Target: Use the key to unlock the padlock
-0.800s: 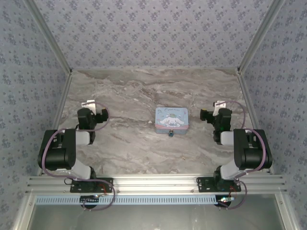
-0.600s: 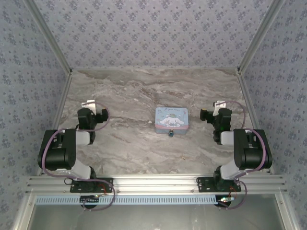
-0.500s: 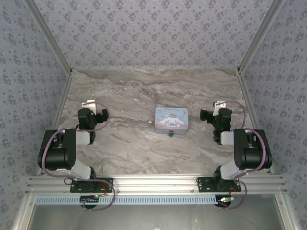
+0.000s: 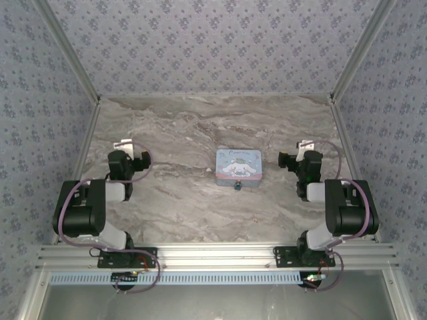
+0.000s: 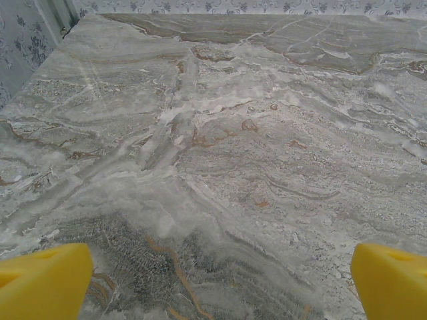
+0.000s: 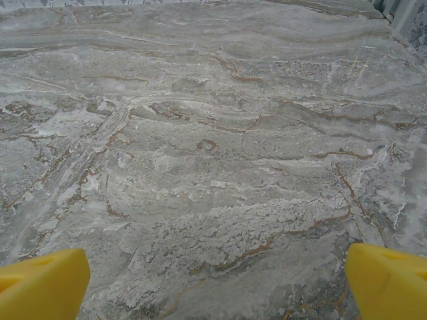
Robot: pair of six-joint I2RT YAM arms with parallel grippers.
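A: Nearest first. Both arms sat folded by their bases. The left gripper [image 5: 213,293] was spread wide, with nothing between its yellow fingers [image 5: 41,280], over the bare marble table [image 4: 173,200].

B: Right one?

A: The right gripper [image 6: 213,290] was the same: jaws wide apart, empty, bare marble below.

B: And the padlock?

A: The padlock [image 4: 237,187] lay mid-table between the arms, well apart from both grippers. It was touching the near edge of the pale blue tin [image 4: 238,165].

B: Key?

A: Couldn't make one out. It was too small to tell whether one sat in the lock.

B: Risks?

A: The lock was tiny and tight against the tin, so wide fingers would likely bump the tin and drag it along. A thin key could also slip or twist in the pinch. If nothing braced the lock, turning would probably just spin it.
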